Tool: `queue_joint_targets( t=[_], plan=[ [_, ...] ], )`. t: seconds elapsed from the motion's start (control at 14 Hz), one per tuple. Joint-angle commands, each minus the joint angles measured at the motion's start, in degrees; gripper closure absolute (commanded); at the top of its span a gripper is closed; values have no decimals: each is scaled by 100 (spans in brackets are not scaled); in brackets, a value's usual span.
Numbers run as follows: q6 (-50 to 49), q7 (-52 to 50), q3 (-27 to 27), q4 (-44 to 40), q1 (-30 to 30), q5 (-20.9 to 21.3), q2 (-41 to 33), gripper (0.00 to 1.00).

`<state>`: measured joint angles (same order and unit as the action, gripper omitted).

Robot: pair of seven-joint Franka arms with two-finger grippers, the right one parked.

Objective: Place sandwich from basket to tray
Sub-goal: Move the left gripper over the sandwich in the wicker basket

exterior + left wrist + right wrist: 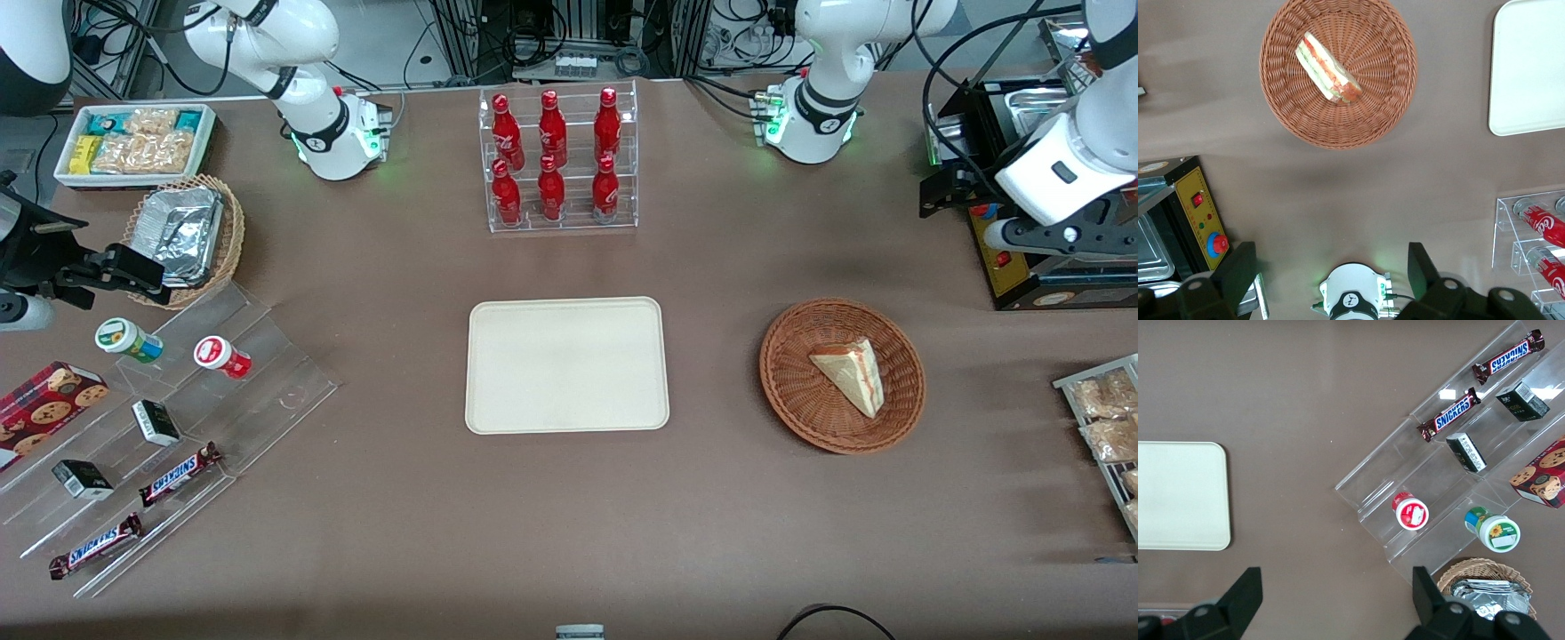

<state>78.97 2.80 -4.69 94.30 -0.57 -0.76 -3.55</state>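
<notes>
While the sandwich [849, 374] lies untouched in the wicker basket [791, 391], the cream tray [567, 364] beside it sits bare, and the gripper [1331, 270], wide open and empty, hangs high above, so everything remains.

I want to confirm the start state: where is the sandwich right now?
The sandwich lies in the basket, beside the tray, toward the working arm's end of the table. The open end effector hangs above the table, away from it.

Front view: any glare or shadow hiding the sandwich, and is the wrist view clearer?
Front view: even light, no glare; the sandwich in the basket reads clearly, soft arm shadows on the table. Left wrist view: sharp, filling layers visible; the open gripper hangs high above the table, clear of the basket.
</notes>
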Motion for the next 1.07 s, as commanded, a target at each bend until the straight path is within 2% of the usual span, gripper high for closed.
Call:
queue_joint_targets(
  t=[0.0, 0.43, 1.0],
  plan=[
    [30, 115, -14, -97, -31, 14, -13, 0],
    [486, -200, 170, 9, -31, 33, 477, 0],
    [3419, -2554, 311, 2371, -22, 50, 408, 0]
  ],
)
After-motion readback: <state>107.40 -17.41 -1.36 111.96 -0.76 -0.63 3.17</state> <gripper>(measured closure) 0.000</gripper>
